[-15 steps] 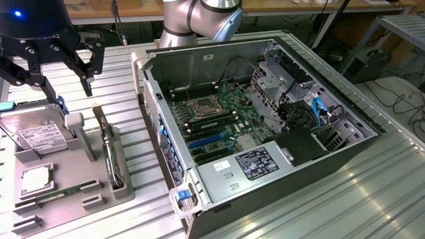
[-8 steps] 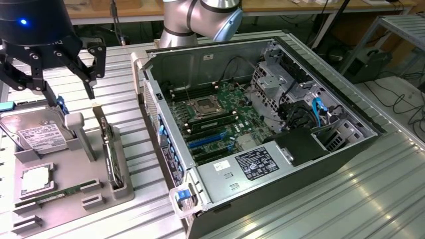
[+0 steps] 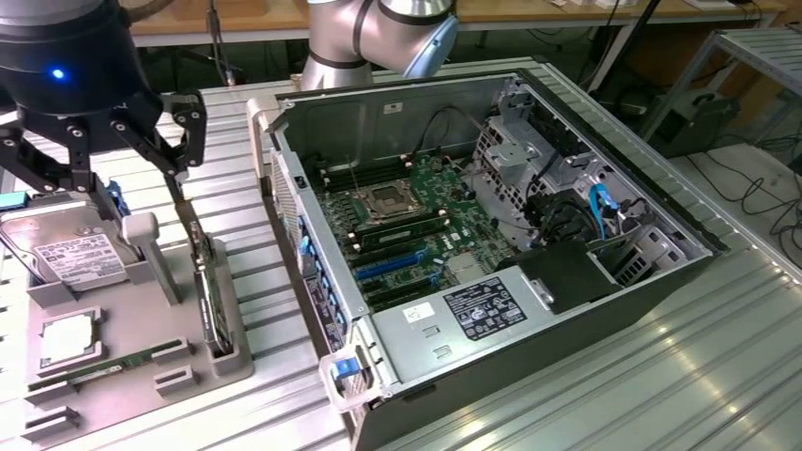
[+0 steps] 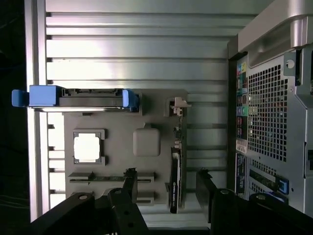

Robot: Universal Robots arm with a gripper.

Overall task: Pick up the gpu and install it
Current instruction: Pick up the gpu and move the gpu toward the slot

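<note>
Two black fingers [image 4: 130, 180] of the gripper [image 3: 126, 171] are spread wide above the grey plastic parts tray [image 3: 176, 324]. The thin black gpu card [image 4: 174, 181] stands on edge in its slot below, between them. Its long axis runs square to their closing line, nearer one finger.

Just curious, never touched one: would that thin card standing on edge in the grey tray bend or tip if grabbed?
The gpu is probably stiff: it looks like a rigid flat board. Standing on its thin edge in the tray slot, it might tip if nudged sideways.
</note>
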